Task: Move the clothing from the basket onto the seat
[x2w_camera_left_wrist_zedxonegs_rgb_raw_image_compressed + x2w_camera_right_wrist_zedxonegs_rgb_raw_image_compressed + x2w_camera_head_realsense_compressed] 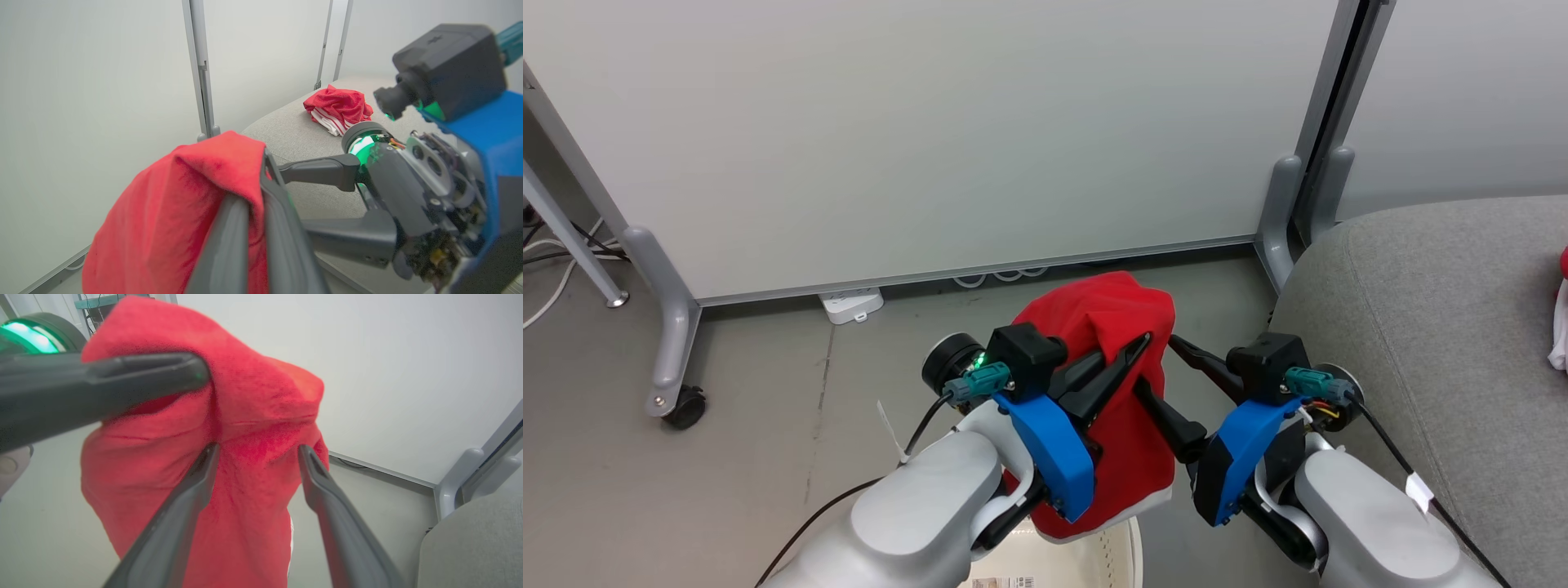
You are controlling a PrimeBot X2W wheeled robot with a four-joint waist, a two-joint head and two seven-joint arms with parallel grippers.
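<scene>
1. Two red garments are showing, and I am gripping one of them, the hanging garment (1131, 314), in my left gripper (1137, 347). Its fingers are pressing together on a fold near the top of the cloth.
2. Along my left wrist view, the hanging garment (175, 204) is draping over and to the left of the left gripper (253, 179), with cloth pinched between the two dark fingers (282, 228).
3. My right gripper (1156, 363) is standing open just beside the left one, with its fingers spread on either side of the cloth. Whether the tips are touching the cloth I cannot tell.
4. Along my right wrist view, the right gripper (257, 449) is pointing at the hanging garment (253, 396), and the jaws are gaping wide.
5. The garment's white-trimmed lower edge is dangling over the basket (1115, 559) at the bottom of the head view (contact with the basket is hidden).
6. The other garment (337, 108) is lying crumpled on the seat (286, 139), well apart from both grippers. It is peeking in at the right edge of the head view (1561, 318).
7. The seat (1421, 327) is lying to my right, next to a white partition (931, 131) that is standing on the floor (727, 474).
</scene>
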